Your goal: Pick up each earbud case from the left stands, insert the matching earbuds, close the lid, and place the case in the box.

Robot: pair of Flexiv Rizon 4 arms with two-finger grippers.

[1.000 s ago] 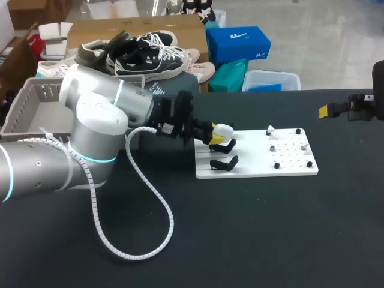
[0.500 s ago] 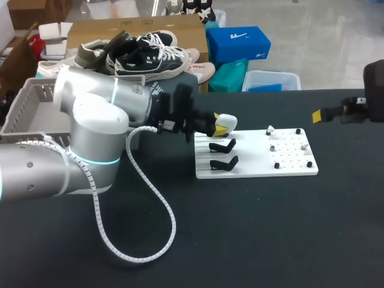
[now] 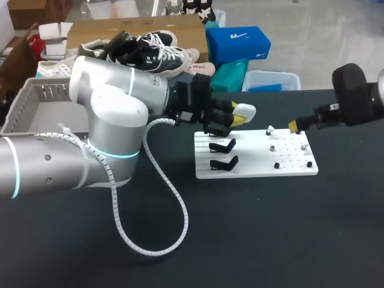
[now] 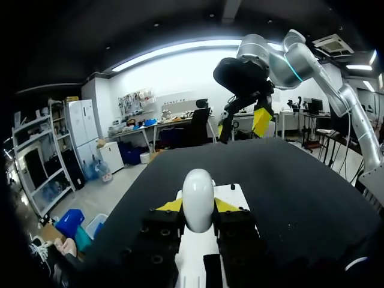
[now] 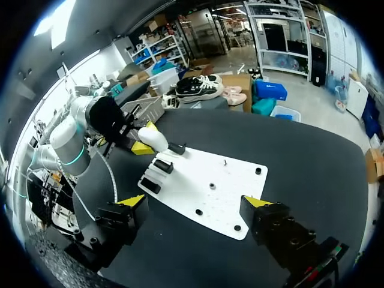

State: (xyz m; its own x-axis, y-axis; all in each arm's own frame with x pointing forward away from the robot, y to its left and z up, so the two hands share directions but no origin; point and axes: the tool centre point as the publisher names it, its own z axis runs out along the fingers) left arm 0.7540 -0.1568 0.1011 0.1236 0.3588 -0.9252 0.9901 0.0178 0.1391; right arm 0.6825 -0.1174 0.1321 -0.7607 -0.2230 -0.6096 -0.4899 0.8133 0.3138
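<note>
Black table, white board on it. Left gripper clamps the case, held above the board's left stands. Right gripper spread open over the board's right end. Best keep the case level, lid unobstructed.

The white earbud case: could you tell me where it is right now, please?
The white earbud case is clamped in the left gripper, above the black stands at the left end of the white board in the head view.
</note>
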